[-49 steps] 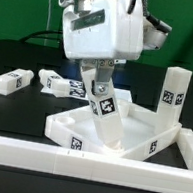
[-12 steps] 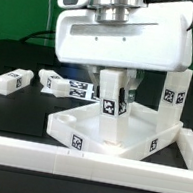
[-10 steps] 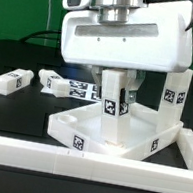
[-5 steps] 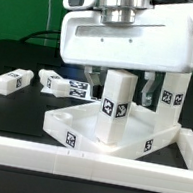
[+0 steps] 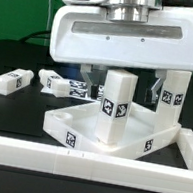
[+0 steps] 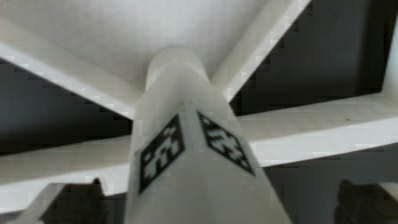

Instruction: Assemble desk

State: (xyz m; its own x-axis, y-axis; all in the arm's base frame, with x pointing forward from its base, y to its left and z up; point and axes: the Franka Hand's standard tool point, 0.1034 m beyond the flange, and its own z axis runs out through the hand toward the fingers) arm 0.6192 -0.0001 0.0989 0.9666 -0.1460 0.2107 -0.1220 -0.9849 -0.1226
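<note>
And here's the tool (image 5: pixel 121 88), hanging straight down over the slab (image 5: pixel 127 148) with its jaws spread wide and pinching nothing. There's a clear gap on both sides of the standing leg (image 5: pixel 115 108) between them.

That leg is bolt upright, its long axis vertical. Its foot is planted in the slab near the front rim and its top points at twelve o'clock toward the tool's big white body. A black-and-white tag on it faces the exterior camera.

The slab lies flat on the dark counter (image 5: pixel 12 106), its long side running roughly nine to three in the exterior view, tags on its front walls.

At the slab's two o'clock corner a second leg (image 5: pixel 170 96) also stands vertical; whether it's seated in a socket, I can't tell. Out at nine o'clock a loose leg (image 5: pixel 11 81) lies flat, and a fourth leg (image 5: pixel 56 81) lies near it, closer to the slab. The white rail (image 5: pixel 34 158) runs along six o'clock.

Only the exterior view gives us those other legs. The wrist view looks right down the standing leg's length: two tagged faces meet on one edge, and the slab's white rims branch away from its foot. The grey fingertips (image 6: pixel 68 205) stand clear of the leg on either side.
</note>
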